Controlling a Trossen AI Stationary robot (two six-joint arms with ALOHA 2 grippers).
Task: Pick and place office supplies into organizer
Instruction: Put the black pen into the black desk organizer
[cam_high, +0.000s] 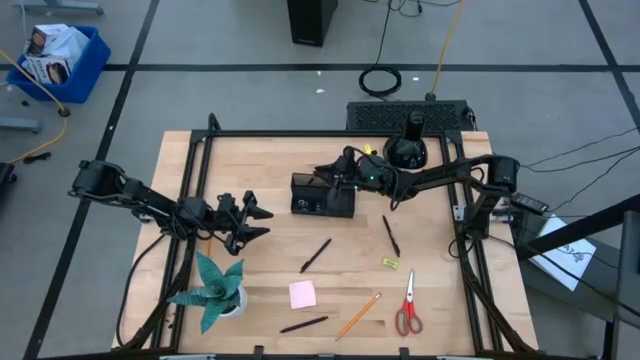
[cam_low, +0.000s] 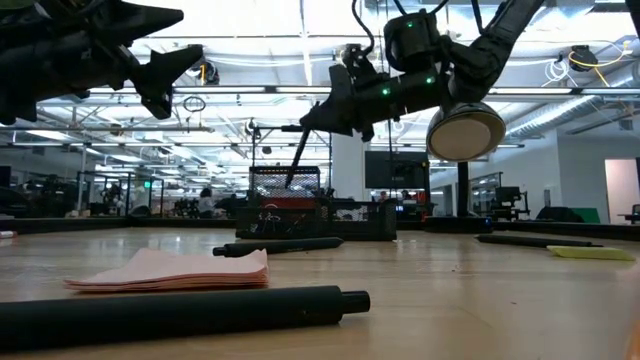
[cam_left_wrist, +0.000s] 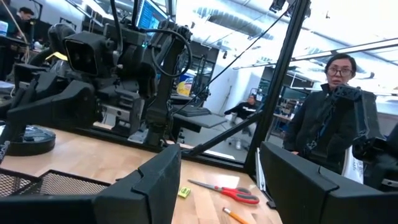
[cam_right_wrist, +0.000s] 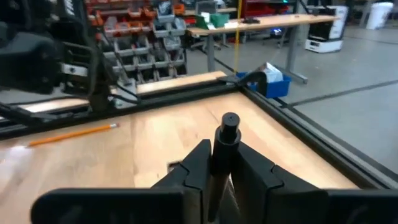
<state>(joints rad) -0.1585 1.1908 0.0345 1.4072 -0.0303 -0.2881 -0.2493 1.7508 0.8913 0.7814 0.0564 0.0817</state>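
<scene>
The black mesh organizer (cam_high: 322, 196) stands on the table's far middle. My right gripper (cam_high: 336, 172) hovers over it, shut on a black pen (cam_low: 298, 155) that slants down toward the organizer's taller section (cam_low: 285, 188). My left gripper (cam_high: 256, 220) waits open at the table's left, above the surface, holding nothing. Loose on the table lie two black pens (cam_high: 316, 255) (cam_high: 390, 236), a third pen (cam_high: 304, 324), an orange pencil (cam_high: 358, 315), red-handled scissors (cam_high: 408, 306), a pink sticky-note pad (cam_high: 302, 294) and a small yellow piece (cam_high: 390, 263). My right gripper pinches the pen's upper part (cam_right_wrist: 219, 155) between its two fingers, which come in level from the table's right and lie across the pen. The pen's top end (cam_right_wrist: 230, 121) sticks up past the fingers. Its lower end hangs at the organizer; whether it touches, I cannot tell.
A teal spiky plant (cam_high: 215, 290) stands near the front left, close to my left arm. A round black domed object (cam_high: 407, 148) sits at the far edge behind my right arm. A person (cam_left_wrist: 329, 118) stands beyond the table's right side.
</scene>
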